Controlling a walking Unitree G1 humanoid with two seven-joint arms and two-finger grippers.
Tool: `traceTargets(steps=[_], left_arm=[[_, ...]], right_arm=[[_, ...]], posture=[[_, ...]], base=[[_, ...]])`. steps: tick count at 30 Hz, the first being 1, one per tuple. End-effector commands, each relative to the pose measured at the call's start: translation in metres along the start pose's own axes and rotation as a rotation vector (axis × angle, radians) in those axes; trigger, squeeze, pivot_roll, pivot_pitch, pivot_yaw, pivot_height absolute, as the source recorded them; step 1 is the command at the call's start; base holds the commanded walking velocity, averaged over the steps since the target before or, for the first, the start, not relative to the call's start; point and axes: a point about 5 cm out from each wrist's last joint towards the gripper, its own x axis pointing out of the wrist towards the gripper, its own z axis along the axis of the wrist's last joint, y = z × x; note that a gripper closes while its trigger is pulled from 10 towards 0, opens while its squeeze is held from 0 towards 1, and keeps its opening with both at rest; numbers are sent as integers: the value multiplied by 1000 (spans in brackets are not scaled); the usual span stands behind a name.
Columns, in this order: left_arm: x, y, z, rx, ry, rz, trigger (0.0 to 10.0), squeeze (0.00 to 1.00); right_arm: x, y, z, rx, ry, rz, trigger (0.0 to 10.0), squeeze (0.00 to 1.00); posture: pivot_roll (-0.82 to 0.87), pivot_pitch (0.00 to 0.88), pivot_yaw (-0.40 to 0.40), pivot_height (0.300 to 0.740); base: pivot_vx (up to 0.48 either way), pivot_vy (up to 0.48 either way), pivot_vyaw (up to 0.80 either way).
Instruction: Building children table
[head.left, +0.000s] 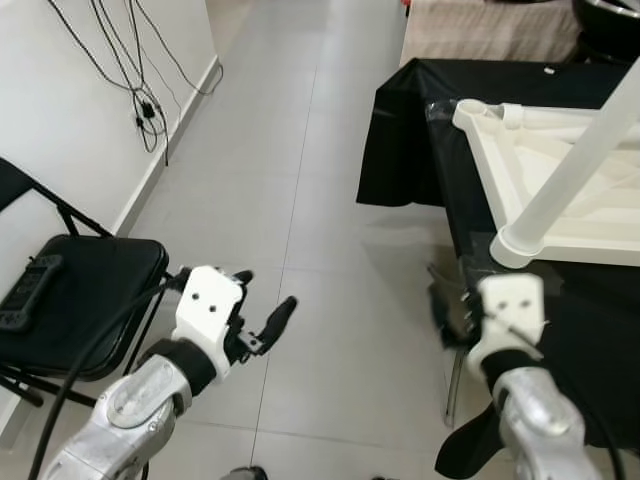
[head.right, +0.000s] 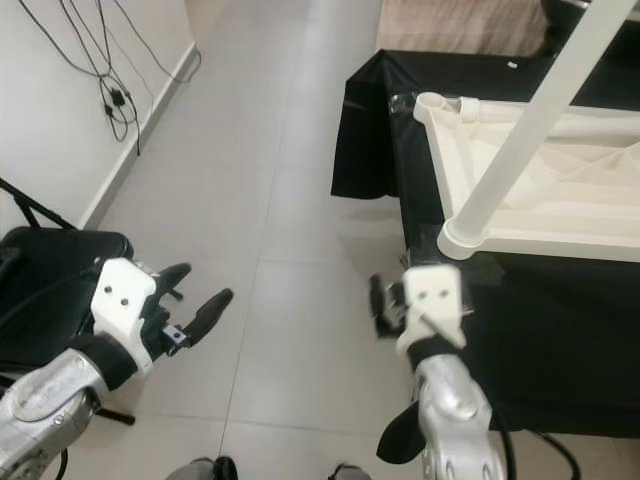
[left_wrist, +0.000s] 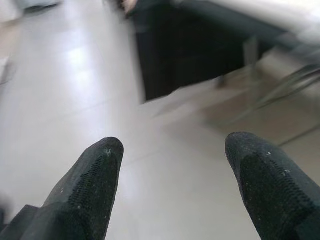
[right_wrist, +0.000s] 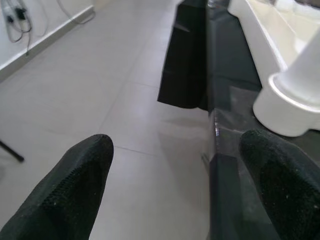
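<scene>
A white children's table (head.left: 478, 128) lies upside down on a table draped in black cloth (head.left: 410, 120). One white leg (head.left: 580, 160) rises slanting from its near corner, and its round base (right_wrist: 295, 107) rests on the frame. My right gripper (right_wrist: 175, 145) is open at the black table's near left edge, just short of that leg base and holding nothing. Over the tiled floor to the left, my left gripper (head.left: 265, 292) is open too, with nothing between its fingers (left_wrist: 95, 170).
A black folding chair (head.left: 85, 290) stands by the white wall on the left, with a dark handheld device (head.left: 25, 290) on its seat. Cables (head.left: 140, 95) hang down the wall. Grey tiled floor (head.left: 300, 150) runs between the wall and the black table.
</scene>
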Motion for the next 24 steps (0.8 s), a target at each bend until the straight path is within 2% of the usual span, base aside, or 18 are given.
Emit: traceTargets(steps=[1,3,5,13,17,24], left_arm=[[-2,-1,-15,1,57,33,10000,0],[-9,2,-36,-12,139,119,10000,0],[-11,4,-38,-23,146,151,10000,0],[-11,1,-39,-35,131,177,10000,0],[-2,5,-44,-36,115,200,10000,0],[8,6,-44,-13,102,201,10000,0]], right_arm=[[-1,7,-8,2,27,43,10000,0],[0,15,-12,4,35,85,10000,0],[1,18,-10,3,34,100,10000,0],[8,29,-5,-7,-8,158,10000,0],[16,36,-4,-43,-37,206,10000,0],[22,36,-3,-47,-40,203,10000,0]], posture=[[43,130,-4,740],[52,110,-6,740],[60,102,-6,740],[67,83,4,740],[54,74,8,740],[43,67,13,740]], base=[[0,0,0],[0,0,0],[0,0,0],[0,0,-800],[0,384,0],[0,480,0]])
